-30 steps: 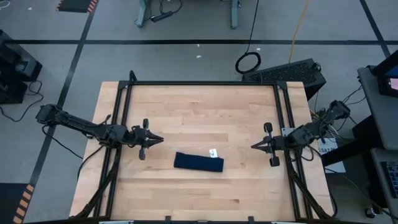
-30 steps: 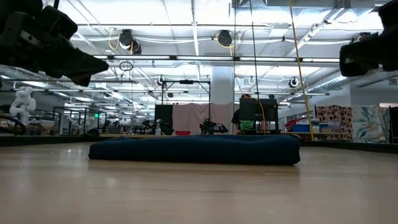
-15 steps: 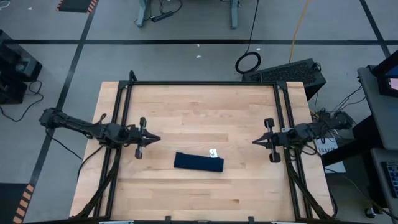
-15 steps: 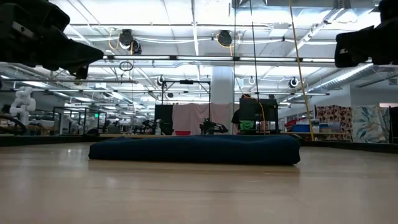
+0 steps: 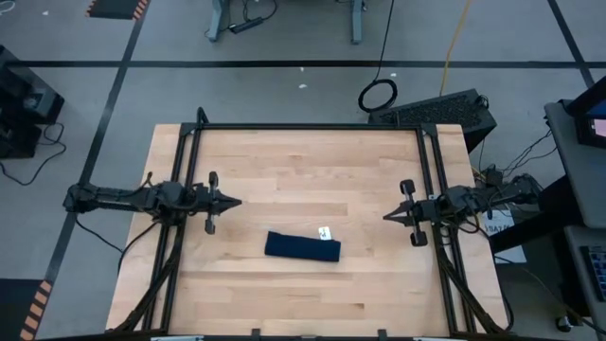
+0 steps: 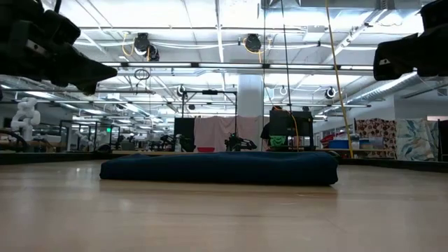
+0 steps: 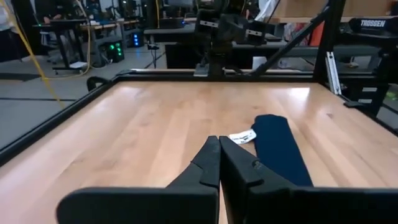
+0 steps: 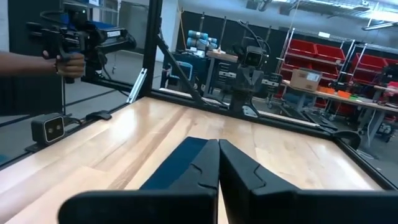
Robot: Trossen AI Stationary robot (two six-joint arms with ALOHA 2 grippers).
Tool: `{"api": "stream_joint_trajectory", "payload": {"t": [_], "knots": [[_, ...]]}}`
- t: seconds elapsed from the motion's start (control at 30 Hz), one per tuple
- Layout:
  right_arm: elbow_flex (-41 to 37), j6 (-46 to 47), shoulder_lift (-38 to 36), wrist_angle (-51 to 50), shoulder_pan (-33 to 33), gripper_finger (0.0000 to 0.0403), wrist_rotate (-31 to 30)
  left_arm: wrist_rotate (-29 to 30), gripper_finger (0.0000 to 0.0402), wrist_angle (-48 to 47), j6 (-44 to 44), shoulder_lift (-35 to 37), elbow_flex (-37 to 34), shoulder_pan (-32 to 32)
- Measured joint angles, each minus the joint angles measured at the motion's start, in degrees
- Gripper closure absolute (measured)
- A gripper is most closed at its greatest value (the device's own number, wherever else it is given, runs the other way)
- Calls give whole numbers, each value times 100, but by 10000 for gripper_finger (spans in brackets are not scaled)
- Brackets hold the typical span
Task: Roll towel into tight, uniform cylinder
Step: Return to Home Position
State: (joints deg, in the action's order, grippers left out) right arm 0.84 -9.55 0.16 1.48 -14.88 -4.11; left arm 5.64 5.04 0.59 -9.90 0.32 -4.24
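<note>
Midway between the left and right edges of the table (image 5: 303,156), a little off centre: towel (image 5: 302,246), dark navy, lying as a short, low roll with fairly even ends. Looks somewhat flattened in the low view rather than fully round. Small white tag (image 5: 325,231) poking out along one long side, toward the right end. Touched by nothing.

Over the table's left side: left tool (image 5: 232,201), raised off the wood, tip pointing inward, fingers pressed together and empty. Over the right side: right tool (image 5: 387,217), likewise raised and pointing inward, fingers closed on nothing. Both well apart from the towel.

Rolling apparently complete. Step in hand judged to be the parking of both arms at their rest pose. Next move calls only for drawing the arms outward toward the left and right edges, clear of the roll, so as not to loosen it. No further grasp seemingly needed, except to tighten toward a rounder shape.
</note>
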Motion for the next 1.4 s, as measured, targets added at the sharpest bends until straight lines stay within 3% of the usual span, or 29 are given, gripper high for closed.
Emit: {"api": "stream_joint_trajectory", "payload": {"t": [0.2,0.53,0.97,1.23,1.4], "knots": [[0,-48,0,0,108,403,-1,-629,400,-401,-61,527,0,392],[0,-52,0,9,363,403,8,-659,401,-419,126,746,-2,610],[0,250,2,42,1454,403,1175,-641,401,-428,-25,742,-7,611],[0,257,2,39,1454,403,1113,-578,401,-436,-161,742,-7,611],[0,290,9,-48,1454,403,581,-554,401,-441,-173,742,-7,611]]}}
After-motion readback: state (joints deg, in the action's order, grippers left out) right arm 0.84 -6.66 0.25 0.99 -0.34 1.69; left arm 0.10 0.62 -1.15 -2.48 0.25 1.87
